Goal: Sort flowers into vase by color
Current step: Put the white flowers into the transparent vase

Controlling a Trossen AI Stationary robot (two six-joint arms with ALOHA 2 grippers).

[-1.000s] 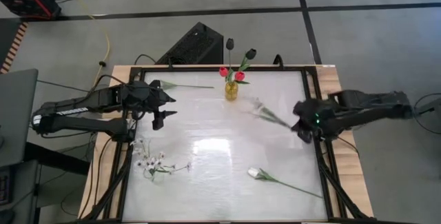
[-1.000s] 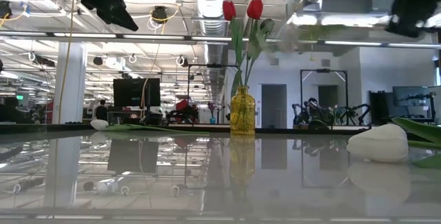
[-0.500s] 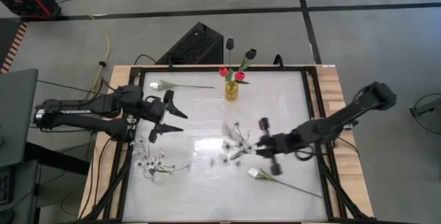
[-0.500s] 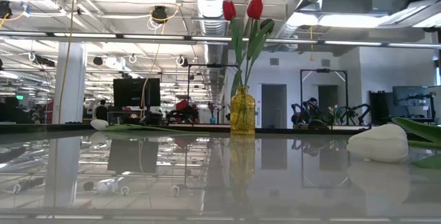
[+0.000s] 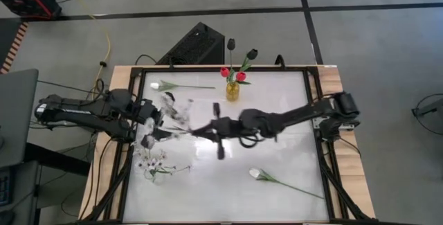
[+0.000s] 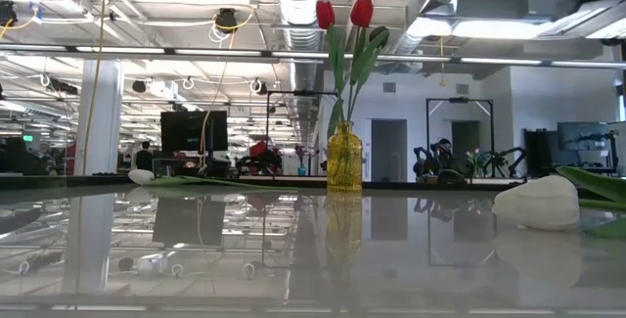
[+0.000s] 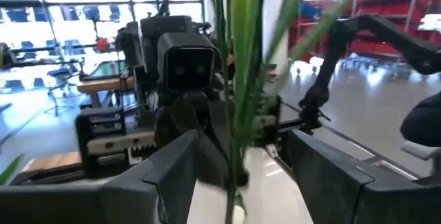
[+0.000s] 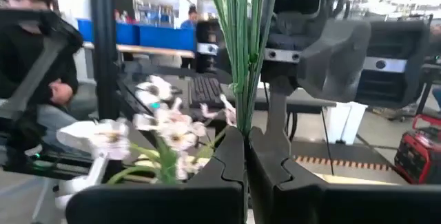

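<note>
Over on the left of the overhead shot we're seeing the left gripper (image 5: 158, 123) sitting with its fingers spread apart on either side of the stems of a spray of tiny white blossoms (image 5: 173, 111), not closing on them. In its own wrist shot the green stems (image 7: 238, 79) are running straight up through the gap between the two half-open fingers (image 7: 169, 176).

Below it, lower left of the table (image 5: 208, 190), another white blossom spray (image 5: 154, 163) is lying flat, and a white tulip (image 5: 160, 85) is lying near the upper left corner.

Moving toward the middle, the right gripper (image 5: 208, 128) is reaching way across the table, and it's the one actually doing the holding: its wrist shot shows the fingers (image 8: 227, 162) pinched together on the stems (image 8: 241, 45), with the little white flowers (image 8: 165, 131) hanging off to one side.

Top centre, the yellow vase (image 5: 232, 91) is standing with two red tulips (image 5: 232, 74) in it. Two black tulips are poking up just behind it.

Lower right, another white tulip (image 5: 257, 174) is lying on the table.
</note>
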